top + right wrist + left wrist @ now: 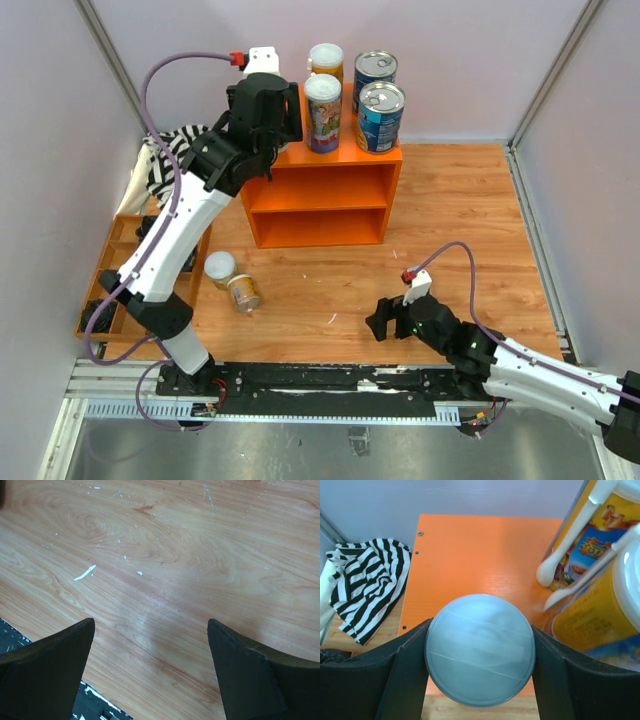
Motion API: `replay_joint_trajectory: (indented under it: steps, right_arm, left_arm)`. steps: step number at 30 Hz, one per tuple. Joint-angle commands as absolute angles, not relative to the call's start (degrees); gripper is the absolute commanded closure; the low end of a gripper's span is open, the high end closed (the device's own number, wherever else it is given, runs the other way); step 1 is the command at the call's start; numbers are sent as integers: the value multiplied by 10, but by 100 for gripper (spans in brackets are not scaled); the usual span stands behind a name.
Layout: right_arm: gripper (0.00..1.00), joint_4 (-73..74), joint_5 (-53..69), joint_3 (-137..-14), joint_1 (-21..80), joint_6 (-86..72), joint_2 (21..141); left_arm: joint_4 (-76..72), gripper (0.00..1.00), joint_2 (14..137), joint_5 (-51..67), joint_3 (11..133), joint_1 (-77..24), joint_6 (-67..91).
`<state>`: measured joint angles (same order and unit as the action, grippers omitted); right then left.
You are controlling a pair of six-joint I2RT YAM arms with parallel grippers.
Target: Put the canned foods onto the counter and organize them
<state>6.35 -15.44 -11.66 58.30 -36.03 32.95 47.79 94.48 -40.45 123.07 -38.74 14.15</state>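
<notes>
Between the left end effector's (479,652) two black fingers (380,680): one small cylindrical can with a translucent white lid (480,640), seen lid-on, clamped at its sides. The grip width is set by the can's girth. Beneath it is the flat top of the bright orange box-shaped shelf unit (470,555). Cannot tell from the wrist view whether the can's base touches that top or hangs just above it.

Position: the can is at the wrist-side edge of the orange top; wood shows just past the lid's near rim. Right of the end effector, near its right finger, stand two tall slim colourful cans (585,550) with white plastic spoons (555,565) clipped on. Further right are two wide blue-labelled cans with silver tops (380,115). Left of the end effector, off the shelf unit, lies a black-and-white striped cloth (367,587).

Well below and behind the left end effector, on the wooden desk (450,220), are two more small yellowish cans, one upright (220,265) and one on its side (243,292). Not yet placed.

Right end effector (150,625): jaws wide, nothing between them, bare desk underneath.

Risks, as judged:
- Released this near the edge, the base may overhang and the can tip off toward the desk.
- Opening could push the right finger into the nearest tall can and topple it.
- Dropped from height, the can may bounce or roll.
</notes>
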Motion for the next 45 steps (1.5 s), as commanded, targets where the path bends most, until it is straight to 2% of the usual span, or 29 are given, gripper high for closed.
replay_joint_trajectory:
  steps: [1, 19, 37, 39, 41, 43, 45]
  right_arm:
    - [5, 59, -159, -110, 603, -362, 335]
    - [3, 25, -184, -126, 601, -330, 377]
    - [2, -8, -173, -130, 587, -321, 429]
    - [2, -10, -173, -130, 586, -320, 431]
    - [2, -10, -172, -131, 586, -320, 430]
    - [2, -10, -171, -131, 586, -321, 430]
    - [2, -10, -171, -131, 586, -321, 428]
  left_arm:
    - [458, 100, 973, -364, 1283, -358, 132]
    - [301, 100, 1035, -316, 1273, -295, 101]
    - [268, 100, 1090, -249, 1294, -254, 103]
    - [267, 94, 1091, -241, 1293, -254, 102]
    - [267, 83, 1093, -236, 1291, -254, 102]
    - [266, 66, 1092, -234, 1290, -254, 101]
    - [268, 41, 1090, -234, 1288, -254, 102]
